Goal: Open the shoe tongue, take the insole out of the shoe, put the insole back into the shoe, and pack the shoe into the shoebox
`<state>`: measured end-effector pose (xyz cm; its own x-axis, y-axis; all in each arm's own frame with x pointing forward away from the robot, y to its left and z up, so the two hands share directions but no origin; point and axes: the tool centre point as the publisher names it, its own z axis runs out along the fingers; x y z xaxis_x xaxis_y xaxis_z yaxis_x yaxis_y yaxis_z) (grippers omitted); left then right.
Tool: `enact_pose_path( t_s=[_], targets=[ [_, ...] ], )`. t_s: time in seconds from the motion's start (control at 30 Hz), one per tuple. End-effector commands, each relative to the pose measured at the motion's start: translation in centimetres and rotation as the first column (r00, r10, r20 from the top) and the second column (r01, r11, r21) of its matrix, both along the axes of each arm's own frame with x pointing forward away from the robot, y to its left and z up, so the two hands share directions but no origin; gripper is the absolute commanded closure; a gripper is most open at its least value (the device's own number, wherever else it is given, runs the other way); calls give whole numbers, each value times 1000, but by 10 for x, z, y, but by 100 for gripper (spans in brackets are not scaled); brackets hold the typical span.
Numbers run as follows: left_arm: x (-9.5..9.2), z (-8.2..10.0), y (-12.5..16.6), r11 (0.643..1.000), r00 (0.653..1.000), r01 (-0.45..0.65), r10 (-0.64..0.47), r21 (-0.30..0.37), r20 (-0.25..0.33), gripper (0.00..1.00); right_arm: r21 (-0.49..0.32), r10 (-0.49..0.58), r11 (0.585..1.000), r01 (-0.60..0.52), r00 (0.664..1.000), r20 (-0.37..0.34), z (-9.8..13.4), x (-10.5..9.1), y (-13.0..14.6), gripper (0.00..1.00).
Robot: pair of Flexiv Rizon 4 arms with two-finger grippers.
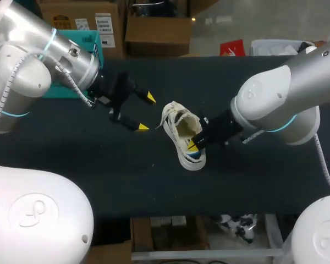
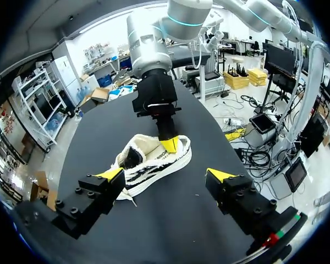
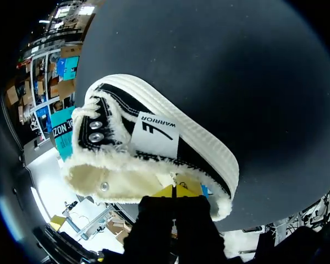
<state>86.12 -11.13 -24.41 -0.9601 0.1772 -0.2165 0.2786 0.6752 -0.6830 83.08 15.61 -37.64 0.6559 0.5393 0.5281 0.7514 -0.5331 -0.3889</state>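
Observation:
A white fleece-lined shoe with black side panels [image 1: 181, 124] lies on the black table, heel toward the front edge. My right gripper [image 1: 192, 146] reaches into its heel opening. In the right wrist view the yellow tips [image 3: 176, 191] are pressed together just inside the fleece collar of the shoe [image 3: 154, 132], apparently pinching the thin heel edge of the insole, where a bit of blue shows. My left gripper [image 1: 146, 113] hovers wide open to the left of the shoe with nothing between its fingers. From the left wrist, the shoe [image 2: 154, 159] lies ahead of that gripper [image 2: 165, 175].
A teal shoebox [image 1: 91, 39] stands at the back left, mostly hidden behind my left arm. Bare black table [image 1: 99, 165] stretches in front of and to the left of the shoe. Cardboard boxes stand beyond the far edge.

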Motion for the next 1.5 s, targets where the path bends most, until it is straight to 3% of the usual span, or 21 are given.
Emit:
enact_pose_path(
  t_s=[0.03, 0.07, 0.57, 0.67, 0.73, 1.03, 1.13, 1.2, 1.37, 1.5],
  targets=[
    [11, 1, 0, 971, 978, -208, 207, 119, 20, 0, 13, 8, 1000, -7, 1000, -22, -25, 8, 5, 100],
    [13, 2, 0, 955, 970, -243, 241, 168, 32, 0, 25, 5, 1000, -4, 1000, -21, -27, 8, 3, 100],
    [13, 2, 0, 955, 970, -243, 241, 168, 32, 0, 26, 6, 1000, -7, 1000, 13, -28, 7, -1, 100],
    [22, -4, -1, 929, 948, -304, 318, 213, -34, 0, 23, 10, 1000, -11, 1000, 19, -26, 7, -1, 100],
    [26, -6, -1, 891, 918, -379, 396, 250, -20, 0, 18, 14, 1000, -14, 1000, 24, -24, 8, -1, 100],
    [26, -6, -1, 891, 918, -379, 396, 250, -20, 0, -15, 49, 999, -48, 997, 60, -15, 7, -3, 100],
    [34, -12, 0, 788, 821, -511, 566, 344, -78, 0, -32, 72, 997, -70, 995, 65, -15, 7, -3, 100],
    [34, -13, 5, 717, 768, -583, 640, 382, -28, 0, -53, 84, 995, -81, 994, 63, -15, 8, -3, 100],
    [34, -13, 5, 717, 768, -583, 640, 382, -28, 0, -81, 118, 991, -110, 989, 92, -14, 5, -6, 100],
    [34, -13, 5, 717, 768, -583, 640, 382, -28, 0, -56, 132, 991, -125, 982, 136, -3, 0, -11, 100]
  ],
)
